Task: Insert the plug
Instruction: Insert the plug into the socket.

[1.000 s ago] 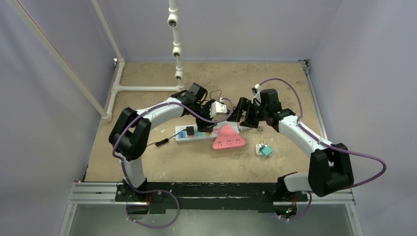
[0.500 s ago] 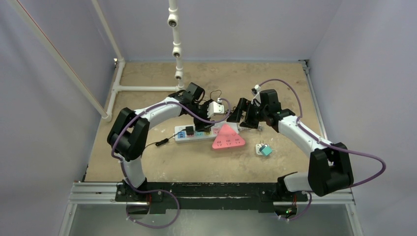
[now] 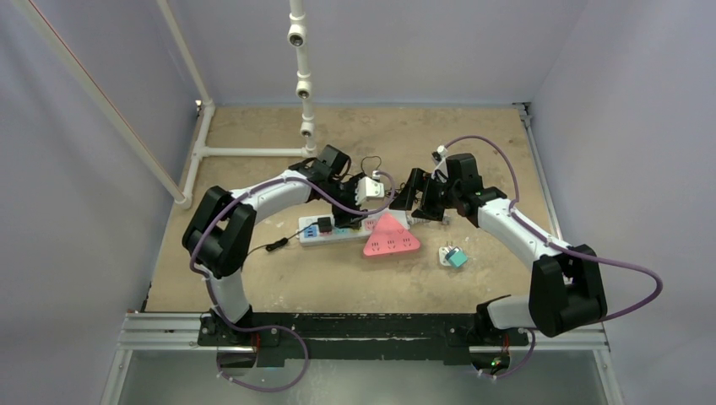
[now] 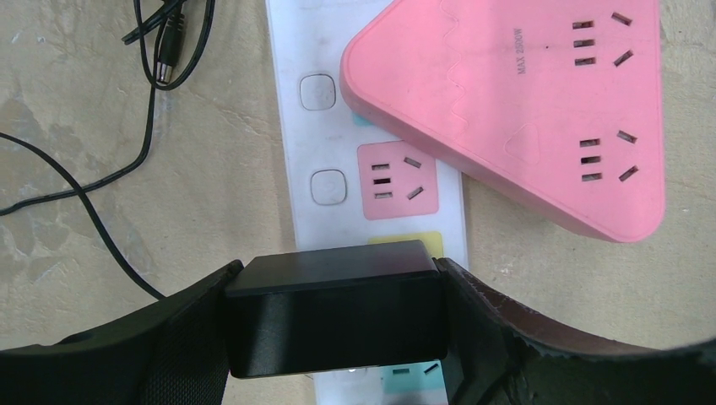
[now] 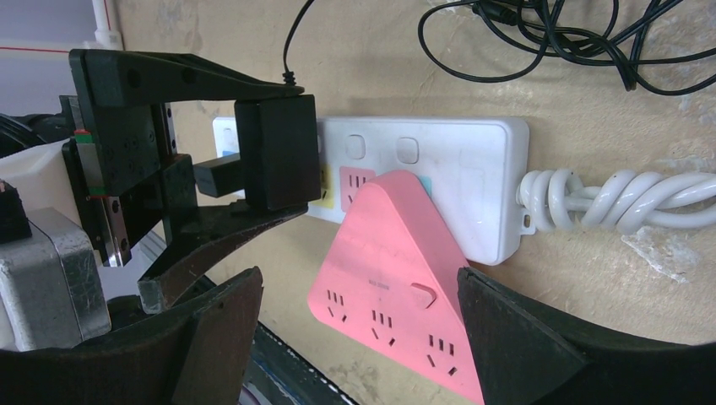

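My left gripper (image 4: pixel 338 270) is shut on a black block-shaped plug (image 4: pixel 333 321), which sits squarely between both fingers. It hovers over the yellow socket of the white power strip (image 4: pixel 295 51), with the pink socket just beyond it. From the right wrist, the same plug (image 5: pixel 279 152) hangs just above the strip (image 5: pixel 473 186). A pink triangular socket block (image 5: pixel 397 278) lies partly on the strip. My right gripper (image 5: pixel 355 283) stands open and empty, well above it. From above, the left gripper (image 3: pixel 346 213) and right gripper (image 3: pixel 414 202) face each other over the strip (image 3: pixel 314 239).
A small black plug (image 3: pixel 325 224) sits in the strip's left end beside a blue socket. A white and teal adapter (image 3: pixel 453 257) lies to the right. Loose black cables (image 5: pixel 549 42) and the strip's coiled white cord (image 5: pixel 608 198) lie behind. A white pipe frame (image 3: pixel 245 152) stands at the back left.
My left gripper has shifted slightly left and down toward the strip with the black plug in it. The right arm has not moved.
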Controlling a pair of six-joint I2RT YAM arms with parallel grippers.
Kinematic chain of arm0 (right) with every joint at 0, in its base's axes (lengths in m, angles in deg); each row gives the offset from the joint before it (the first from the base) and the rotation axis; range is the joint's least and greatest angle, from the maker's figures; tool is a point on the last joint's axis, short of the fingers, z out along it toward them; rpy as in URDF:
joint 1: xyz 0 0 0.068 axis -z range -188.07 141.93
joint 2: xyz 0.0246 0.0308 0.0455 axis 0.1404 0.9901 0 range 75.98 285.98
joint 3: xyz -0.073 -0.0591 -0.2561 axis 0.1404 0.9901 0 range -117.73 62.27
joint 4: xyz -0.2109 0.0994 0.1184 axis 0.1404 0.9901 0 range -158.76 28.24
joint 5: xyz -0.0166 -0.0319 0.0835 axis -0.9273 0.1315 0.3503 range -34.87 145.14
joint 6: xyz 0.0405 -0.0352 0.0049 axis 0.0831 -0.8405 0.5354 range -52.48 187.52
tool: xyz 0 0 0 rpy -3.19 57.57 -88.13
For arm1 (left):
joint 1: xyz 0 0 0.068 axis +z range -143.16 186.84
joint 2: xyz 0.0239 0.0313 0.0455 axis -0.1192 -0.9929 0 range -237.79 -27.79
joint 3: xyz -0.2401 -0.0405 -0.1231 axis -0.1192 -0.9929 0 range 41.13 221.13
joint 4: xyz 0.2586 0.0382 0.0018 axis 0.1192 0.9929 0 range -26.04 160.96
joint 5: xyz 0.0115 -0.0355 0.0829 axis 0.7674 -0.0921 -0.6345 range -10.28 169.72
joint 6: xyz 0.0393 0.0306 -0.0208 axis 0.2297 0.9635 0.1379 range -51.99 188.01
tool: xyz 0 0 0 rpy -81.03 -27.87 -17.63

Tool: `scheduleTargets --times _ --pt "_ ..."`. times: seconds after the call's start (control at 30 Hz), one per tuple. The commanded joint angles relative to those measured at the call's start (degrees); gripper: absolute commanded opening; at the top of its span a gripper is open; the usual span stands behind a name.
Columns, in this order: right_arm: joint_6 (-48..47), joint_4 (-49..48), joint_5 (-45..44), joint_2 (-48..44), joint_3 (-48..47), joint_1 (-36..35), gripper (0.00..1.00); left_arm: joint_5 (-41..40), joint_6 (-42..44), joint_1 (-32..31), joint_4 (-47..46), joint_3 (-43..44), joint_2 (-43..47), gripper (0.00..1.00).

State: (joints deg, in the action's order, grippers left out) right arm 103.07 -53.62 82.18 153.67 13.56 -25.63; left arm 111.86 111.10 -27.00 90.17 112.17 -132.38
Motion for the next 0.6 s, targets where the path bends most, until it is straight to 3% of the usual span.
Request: scheduleTargets --times 0.0,0.3,0.57 --pt "-0.1 -1.6 1.2 0.4 0.3 0.3 0.87 -3.4 1.1 -0.4 1.4 -3.3 1.3 0.00" --pt "-0.2 -1.7 1.2 0.8 -0.1 0.3 0.87 -9.7 2.4 -2.5 0.1 -5.2 0.5 0.00" --pt "-0.4 -1.2 0.9 0.9 -0.5 0.3 0.87 -9.9 3.2 -2.5 -0.1 -8.4 1.1 0.00"
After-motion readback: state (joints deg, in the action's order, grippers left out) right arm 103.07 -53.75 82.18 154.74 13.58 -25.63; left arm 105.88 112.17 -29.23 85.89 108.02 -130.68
